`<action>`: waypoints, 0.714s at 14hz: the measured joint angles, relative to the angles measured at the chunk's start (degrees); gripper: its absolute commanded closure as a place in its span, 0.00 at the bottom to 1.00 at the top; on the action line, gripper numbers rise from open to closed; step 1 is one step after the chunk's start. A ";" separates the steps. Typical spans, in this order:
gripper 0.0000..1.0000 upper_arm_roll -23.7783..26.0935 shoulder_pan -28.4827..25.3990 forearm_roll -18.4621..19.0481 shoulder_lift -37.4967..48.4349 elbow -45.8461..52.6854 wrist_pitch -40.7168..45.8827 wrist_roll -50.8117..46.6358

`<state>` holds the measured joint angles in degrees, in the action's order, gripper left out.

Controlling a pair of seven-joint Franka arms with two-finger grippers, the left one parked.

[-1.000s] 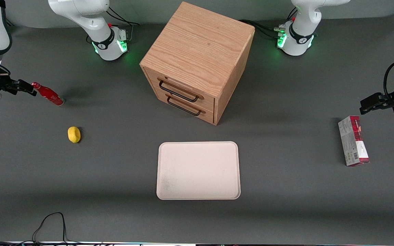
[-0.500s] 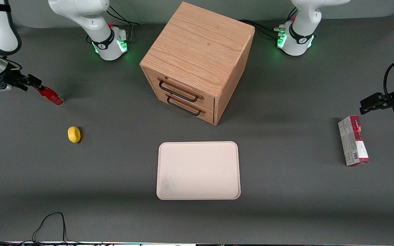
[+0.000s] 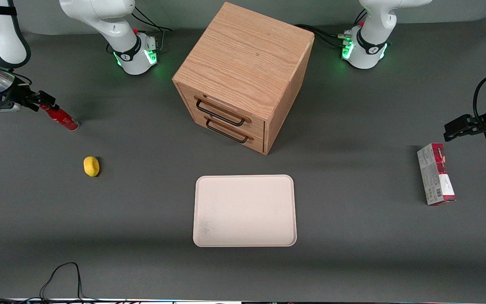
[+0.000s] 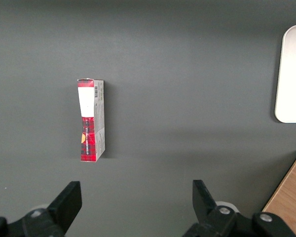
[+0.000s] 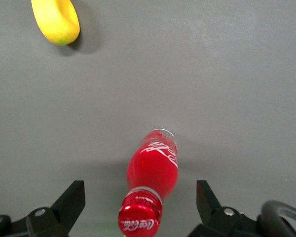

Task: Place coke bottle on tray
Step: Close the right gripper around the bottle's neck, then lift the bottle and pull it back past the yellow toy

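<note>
The coke bottle [image 3: 60, 118], slim and red with a red cap, stands on the grey table toward the working arm's end, its top partly hidden by the gripper in the front view. In the right wrist view the bottle [image 5: 152, 170] stands between the two wide-open fingers, its cap closest to the camera, touching neither finger. My gripper [image 3: 44, 101] is open and sits over the bottle's top. The cream-white tray [image 3: 244, 210] lies flat in front of the wooden cabinet, nearer the front camera, with nothing on it.
A yellow lemon [image 3: 91, 166] lies nearer the front camera than the bottle; it also shows in the right wrist view [image 5: 56, 20]. A wooden two-drawer cabinet [image 3: 243, 76] stands mid-table. A red-and-grey carton [image 3: 436, 174] lies toward the parked arm's end.
My gripper has moved down to the bottle's top, covering the cap in the front view. The bottle, lemon and tray have not moved.
</note>
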<state>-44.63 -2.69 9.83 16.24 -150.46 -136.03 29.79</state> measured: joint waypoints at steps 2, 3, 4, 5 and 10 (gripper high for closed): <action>0.32 0.00 0.00 1.39 -0.01 -0.22 -0.08 0.00; 0.54 0.00 0.00 1.55 -0.04 -0.23 -0.08 0.00; 0.76 0.00 0.00 1.59 -0.06 -0.24 -0.08 0.00; 0.96 0.00 0.00 1.60 -0.09 -0.24 -0.08 0.00; 1.00 0.03 0.00 2.00 -0.13 -0.03 -0.18 0.00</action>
<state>-44.60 -2.69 11.83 16.11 -150.49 -136.21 29.79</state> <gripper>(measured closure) 0.661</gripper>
